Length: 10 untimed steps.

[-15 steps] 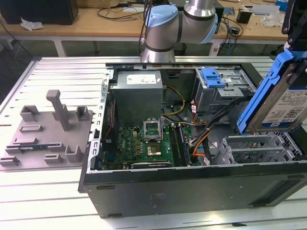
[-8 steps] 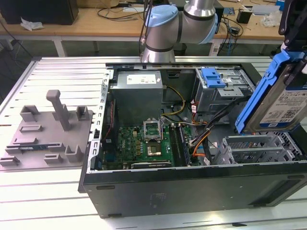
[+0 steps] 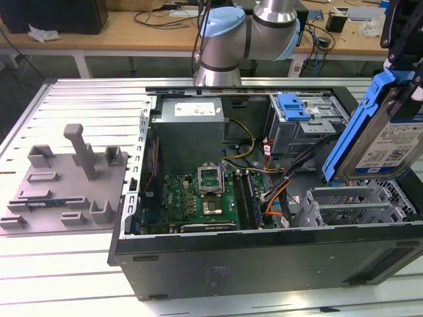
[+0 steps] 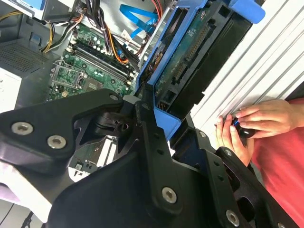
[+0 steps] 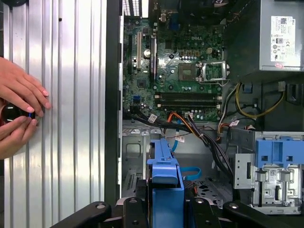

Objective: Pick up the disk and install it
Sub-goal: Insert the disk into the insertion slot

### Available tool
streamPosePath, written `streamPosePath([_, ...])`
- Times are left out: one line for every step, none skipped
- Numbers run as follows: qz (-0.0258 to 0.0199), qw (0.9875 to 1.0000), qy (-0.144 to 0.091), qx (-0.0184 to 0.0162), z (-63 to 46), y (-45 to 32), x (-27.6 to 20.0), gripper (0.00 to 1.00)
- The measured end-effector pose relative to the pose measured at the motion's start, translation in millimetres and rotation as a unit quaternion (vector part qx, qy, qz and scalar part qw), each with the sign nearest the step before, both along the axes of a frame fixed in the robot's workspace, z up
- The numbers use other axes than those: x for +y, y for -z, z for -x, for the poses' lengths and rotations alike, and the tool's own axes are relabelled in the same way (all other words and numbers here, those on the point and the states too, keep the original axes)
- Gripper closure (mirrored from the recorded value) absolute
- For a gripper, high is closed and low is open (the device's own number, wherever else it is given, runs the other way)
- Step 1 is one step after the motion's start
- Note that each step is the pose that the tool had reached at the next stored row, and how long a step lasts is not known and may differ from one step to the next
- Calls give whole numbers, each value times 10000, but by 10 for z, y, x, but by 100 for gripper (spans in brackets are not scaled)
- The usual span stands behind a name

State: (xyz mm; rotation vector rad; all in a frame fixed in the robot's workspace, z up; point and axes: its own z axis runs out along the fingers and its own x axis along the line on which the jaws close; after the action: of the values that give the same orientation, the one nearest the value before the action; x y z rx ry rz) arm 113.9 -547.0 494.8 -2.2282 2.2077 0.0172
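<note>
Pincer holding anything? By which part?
Yes: the flat rectangular silver hard drive with blue plastic frame, clamped by the pincer across the blue frame at one end.

Item: disk (image 3: 386,135), a hard drive edged by a blue plastic frame.
Face: silver, with a white-and-blue label, turned toward the exterior view.
Pose: steeply tilted, its upper end toward the exterior view's right.
Position: raised over the open computer case (image 3: 264,257), at the case's end on the exterior view's right.
Hold: clamped in the gripper (image 4: 173,111).
Connector edge: exposed in the second wrist view.
</note>
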Motion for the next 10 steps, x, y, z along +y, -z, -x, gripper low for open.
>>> streamPosePath([0,10000,0,-1,2,5,0,63])
streamPosePath([0,10000,0,-2,3,10,0,63])
streamPosePath([0,10000,-1,-3,4,15,0,63])
streamPosePath([0,10000,-2,-4,4,21,0,63])
streamPosePath([0,10000,-4,-5,4,28,0,63])
streamPosePath([0,10000,-5,-6,4,35,0,63])
streamPosePath([0,10000,-8,-6,5,45,0,63])
streamPosePath([0,10000,-10,-6,4,51,0,63])
streamPosePath([0,10000,-12,-6,5,57,0,63])
streamPosePath([0,10000,-14,-6,4,66,0,63])
